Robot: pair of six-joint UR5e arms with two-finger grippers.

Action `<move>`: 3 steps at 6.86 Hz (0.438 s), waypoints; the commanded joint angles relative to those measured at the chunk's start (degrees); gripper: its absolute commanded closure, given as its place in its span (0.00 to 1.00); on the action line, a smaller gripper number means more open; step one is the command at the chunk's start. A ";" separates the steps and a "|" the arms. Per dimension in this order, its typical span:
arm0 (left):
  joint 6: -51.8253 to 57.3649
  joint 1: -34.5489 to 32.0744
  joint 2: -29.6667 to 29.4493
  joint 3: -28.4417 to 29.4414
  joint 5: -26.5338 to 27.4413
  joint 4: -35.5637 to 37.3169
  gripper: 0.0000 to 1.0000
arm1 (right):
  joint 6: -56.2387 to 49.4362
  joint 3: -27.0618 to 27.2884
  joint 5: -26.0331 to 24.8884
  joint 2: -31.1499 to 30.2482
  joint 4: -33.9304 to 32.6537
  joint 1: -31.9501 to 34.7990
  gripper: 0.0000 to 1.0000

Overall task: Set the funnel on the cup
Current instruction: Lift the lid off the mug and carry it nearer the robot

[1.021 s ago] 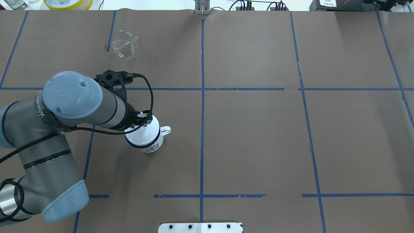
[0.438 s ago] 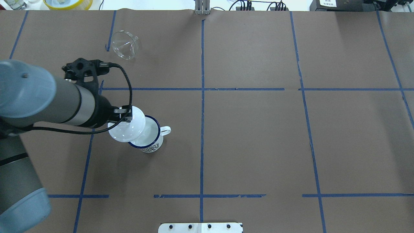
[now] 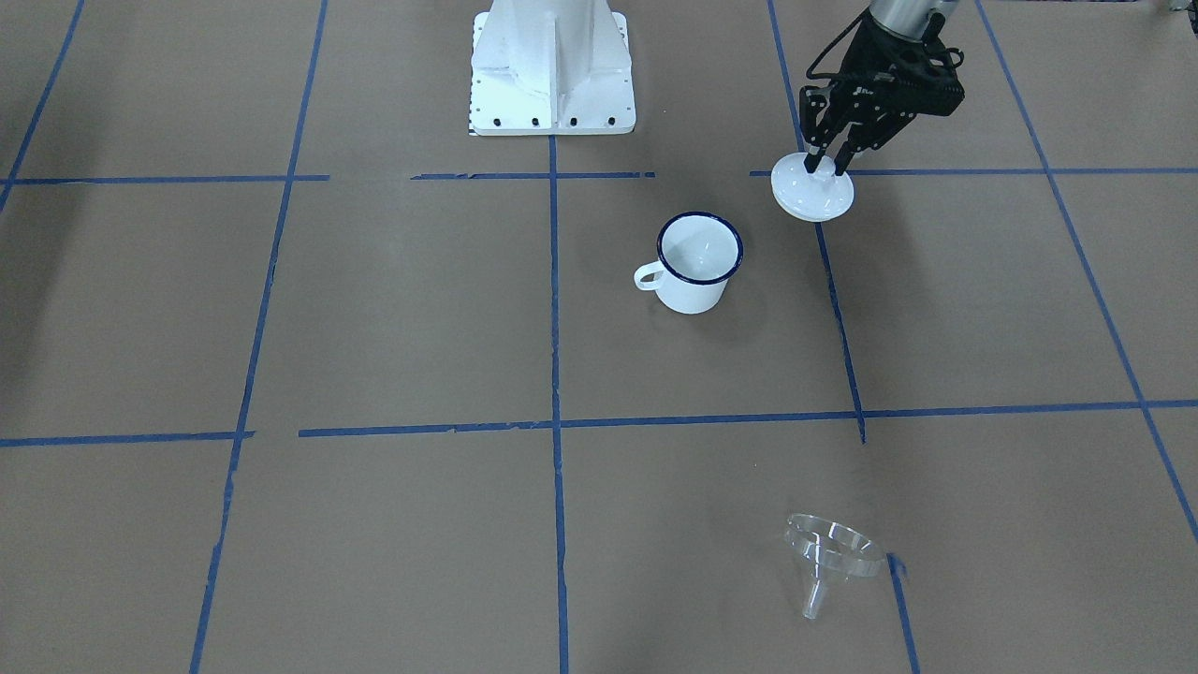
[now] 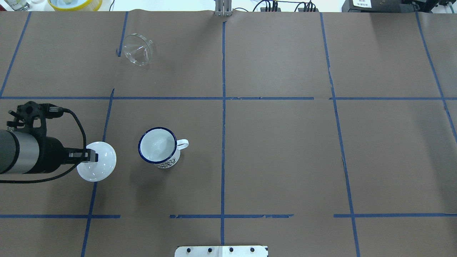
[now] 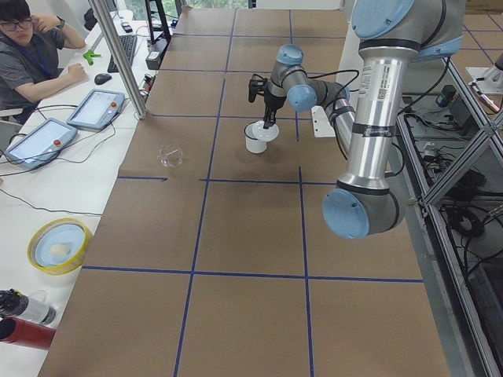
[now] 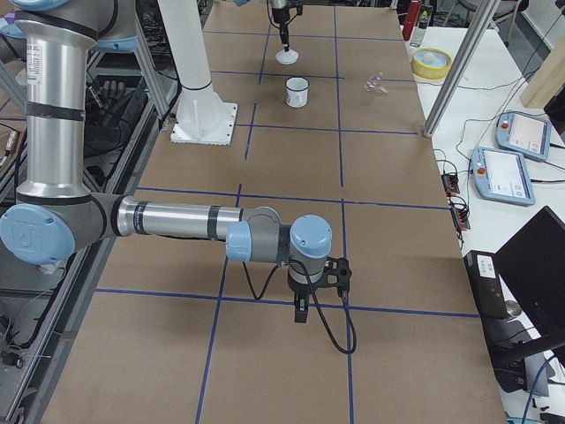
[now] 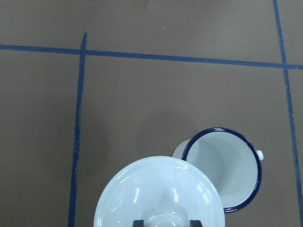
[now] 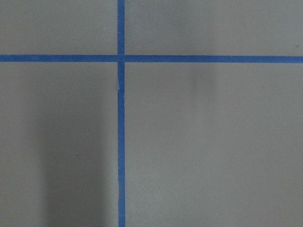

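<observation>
The cup is a white mug with a dark blue rim. It stands upright and uncovered left of the table's middle, and shows in the front view and the left wrist view. The clear funnel lies on its side at the far left of the table, also in the front view. My left gripper is shut on the knob of a white domed lid and holds it above the table, left of the cup. My right gripper shows only in the right side view, empty above the table, and I cannot tell whether it is open or closed.
The robot's white base plate sits at the near edge. A yellow bowl stands beyond the far left corner. Blue tape lines cross the brown table cover. An operator and tablets are past the far edge.
My left gripper has lifted the white lid off the cup and carried it to the left. The cup now stands open. The funnel has not moved.
</observation>
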 commanded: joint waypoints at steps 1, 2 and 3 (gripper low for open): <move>-2.78 3.90 -0.43 5.75 0.49 -3.71 1.00 | 0.00 -0.02 0.00 0.00 0.00 0.00 0.00; -2.78 5.13 -0.87 6.29 1.10 -3.71 1.00 | 0.00 0.06 0.00 0.00 0.00 0.00 0.00; -2.78 5.41 -2.18 8.12 1.89 -3.71 1.00 | 0.00 0.06 0.00 0.00 0.00 0.00 0.00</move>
